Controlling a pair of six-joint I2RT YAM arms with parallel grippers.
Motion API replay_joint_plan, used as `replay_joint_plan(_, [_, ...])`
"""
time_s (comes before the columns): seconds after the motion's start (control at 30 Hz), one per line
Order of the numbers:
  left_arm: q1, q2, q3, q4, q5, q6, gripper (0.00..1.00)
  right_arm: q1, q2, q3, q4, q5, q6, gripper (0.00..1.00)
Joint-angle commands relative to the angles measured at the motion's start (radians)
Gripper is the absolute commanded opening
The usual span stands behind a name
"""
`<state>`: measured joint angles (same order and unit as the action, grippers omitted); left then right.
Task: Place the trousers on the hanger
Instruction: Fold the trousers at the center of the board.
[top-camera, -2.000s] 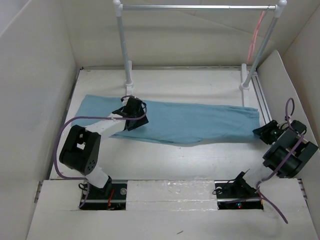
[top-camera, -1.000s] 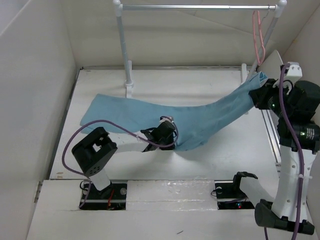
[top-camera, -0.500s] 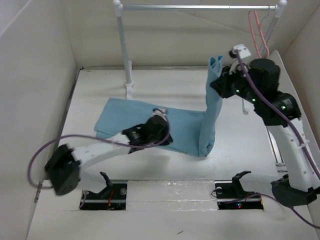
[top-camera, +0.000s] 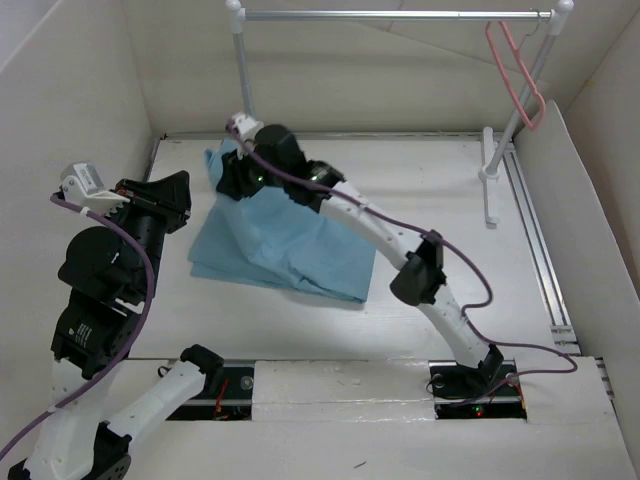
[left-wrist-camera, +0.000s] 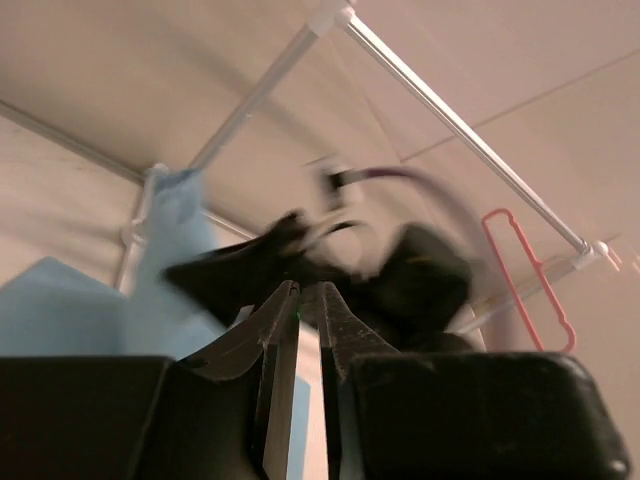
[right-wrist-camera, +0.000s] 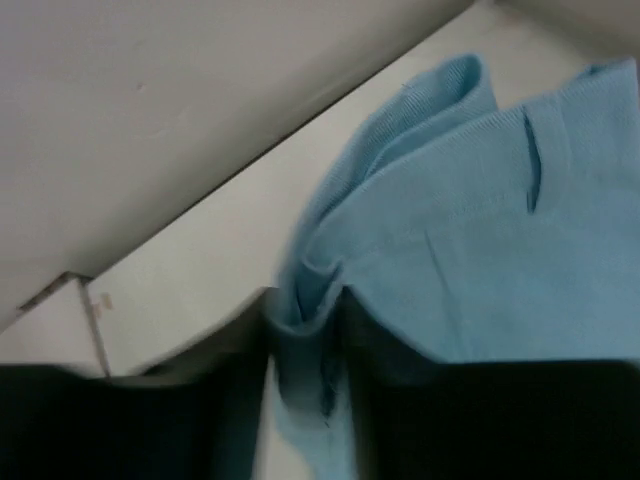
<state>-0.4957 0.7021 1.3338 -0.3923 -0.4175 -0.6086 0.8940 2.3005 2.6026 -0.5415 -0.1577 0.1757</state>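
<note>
Black left gripper (left-wrist-camera: 308, 292): lifted at near left, fingers almost pressed together, empty | sky-blue trousers (top-camera: 285, 245): lay folded on the table (top-camera: 450, 250), left of centre | right gripper (right-wrist-camera: 305, 305): pinched the trousers' far edge | pink hanger (top-camera: 514, 75): hung on the rail (top-camera: 400, 14), far right.

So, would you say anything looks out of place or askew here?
Yes: the trousers lie doubled over and rumpled at the far left of the table, one edge pinched up in the right gripper, while the hanger dangles tilted at the opposite end of the rail.
</note>
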Motion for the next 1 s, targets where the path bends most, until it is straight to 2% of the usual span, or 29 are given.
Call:
replay_joint_plan(0.0, [0.002,0.020,0.045,-0.081,-0.090,0.035,0.10,0.033,0.146,-0.016,0.247,-0.251,0.178,0.48])
replay_joint_plan(0.07, [0.002,0.011,0.019,-0.118,-0.121,0.014,0.14,0.033,0.104,-0.067,0.168,-0.226,0.130,0.62])
replay_joint_plan(0.1, [0.002,0.005,0.001,-0.120,-0.125,0.000,0.14,0.033,0.103,-0.126,0.152,-0.212,0.102,0.65])
replay_joint_plan(0.13, [0.002,-0.004,-0.019,-0.112,-0.127,-0.012,0.20,0.022,0.003,-0.201,0.158,-0.210,0.079,0.66])
replay_joint_plan(0.2, [0.002,-0.015,-0.088,-0.099,-0.132,-0.043,0.26,-0.001,-0.120,-0.382,0.225,-0.195,0.051,0.65])
replay_joint_plan(0.23, [0.002,-0.013,-0.114,-0.086,-0.133,-0.054,0.33,-0.015,-0.251,-0.548,0.247,-0.186,0.041,0.65])
replay_joint_plan(0.3, [0.002,0.011,-0.210,-0.036,-0.129,-0.063,0.40,-0.052,-0.358,-0.680,0.235,-0.168,-0.004,0.63])
replay_joint_plan(0.37, [0.002,0.083,-0.299,0.004,-0.106,-0.060,0.46,-0.076,-0.500,-0.862,0.197,-0.157,-0.053,0.54])
replay_joint_plan(0.43, [0.002,0.155,-0.344,0.050,-0.110,-0.074,0.50,-0.089,-0.584,-0.990,0.164,-0.126,-0.085,0.18])
replay_joint_plan(0.47, [0.002,0.192,-0.360,0.072,-0.092,-0.071,0.50,-0.089,-0.660,-1.119,0.138,-0.115,-0.094,0.05])
replay_joint_plan(0.5, [0.012,0.276,-0.379,0.108,-0.086,-0.057,0.50,-0.102,-0.696,-1.189,0.143,-0.108,-0.096,0.00])
replay_joint_plan(0.53, [0.035,0.321,-0.386,0.118,-0.086,-0.063,0.50,-0.112,-0.731,-1.257,0.155,-0.109,-0.097,0.00])
replay_joint_plan(0.57, [0.060,0.402,-0.393,0.142,-0.029,-0.059,0.50,-0.112,-0.760,-1.377,0.175,-0.100,-0.091,0.00])
replay_joint_plan(0.63, [0.144,0.471,-0.438,0.236,0.063,-0.042,0.50,-0.122,-0.808,-1.481,0.243,-0.117,-0.079,0.00])
replay_joint_plan(0.7, [0.300,0.572,-0.490,0.306,0.211,-0.054,0.49,-0.136,-0.782,-1.564,0.330,-0.141,-0.071,0.00])
replay_joint_plan(0.77, [0.455,0.667,-0.534,0.339,0.329,-0.069,0.48,-0.147,-0.742,-1.572,0.330,-0.150,-0.082,0.00])
replay_joint_plan(0.87, [0.577,0.756,-0.582,0.359,0.452,-0.091,0.46,-0.147,-0.691,-1.618,0.331,-0.129,-0.090,0.00])
replay_joint_plan(0.97, [0.704,0.780,-0.668,0.365,0.543,-0.127,0.45,-0.180,-0.694,-1.723,0.353,-0.105,-0.097,0.00])
